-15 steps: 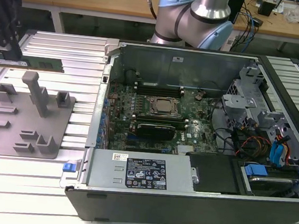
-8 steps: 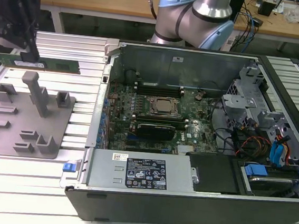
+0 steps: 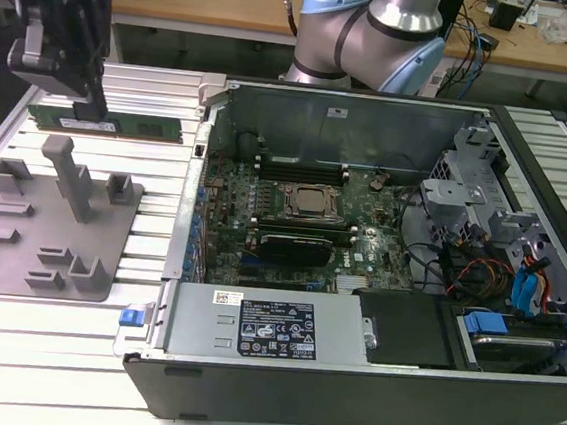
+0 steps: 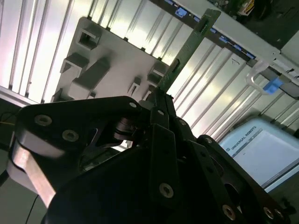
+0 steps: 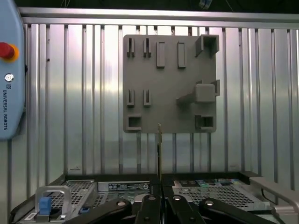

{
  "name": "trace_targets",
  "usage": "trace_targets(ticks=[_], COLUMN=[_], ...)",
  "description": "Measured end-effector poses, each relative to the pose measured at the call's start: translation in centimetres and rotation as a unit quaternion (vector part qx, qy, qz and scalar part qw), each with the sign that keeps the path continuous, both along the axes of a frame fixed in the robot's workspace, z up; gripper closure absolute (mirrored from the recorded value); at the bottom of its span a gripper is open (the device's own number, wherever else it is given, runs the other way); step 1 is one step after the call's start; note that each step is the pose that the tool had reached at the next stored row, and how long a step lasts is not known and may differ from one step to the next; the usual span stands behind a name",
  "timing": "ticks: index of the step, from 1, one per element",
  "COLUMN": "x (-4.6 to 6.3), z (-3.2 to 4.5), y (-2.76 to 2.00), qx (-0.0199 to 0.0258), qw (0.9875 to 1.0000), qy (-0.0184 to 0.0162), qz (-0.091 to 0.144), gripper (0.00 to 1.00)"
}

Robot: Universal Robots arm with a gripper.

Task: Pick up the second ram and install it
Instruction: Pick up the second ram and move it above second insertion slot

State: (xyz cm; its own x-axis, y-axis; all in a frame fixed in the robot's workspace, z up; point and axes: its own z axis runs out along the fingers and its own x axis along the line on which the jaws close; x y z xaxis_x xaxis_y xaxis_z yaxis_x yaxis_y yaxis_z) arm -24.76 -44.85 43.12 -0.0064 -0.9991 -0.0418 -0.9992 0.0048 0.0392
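Above the ribbed table near the grey tray, the downward-pointing tool pinches the second ram.

Tall tray post rises near the gripper; case wall beside.

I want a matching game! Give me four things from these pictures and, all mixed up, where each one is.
1. second ram
2. grey tray
3. CPU socket
4. tool

A. flat on the slatted table
B. inside the open computer case
C. pinched in the tool
D. above the table, shut on the ram

Pairs: 1-C, 2-A, 3-B, 4-D
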Motion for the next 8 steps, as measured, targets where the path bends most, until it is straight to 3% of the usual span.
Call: trace_targets(ticks=[8], x=[3.7], z=[-0.01], y=[0.0], qx=[0.0], qw=[1.0], qy=[0.0], qz=[0.0], gripper=[0.91])
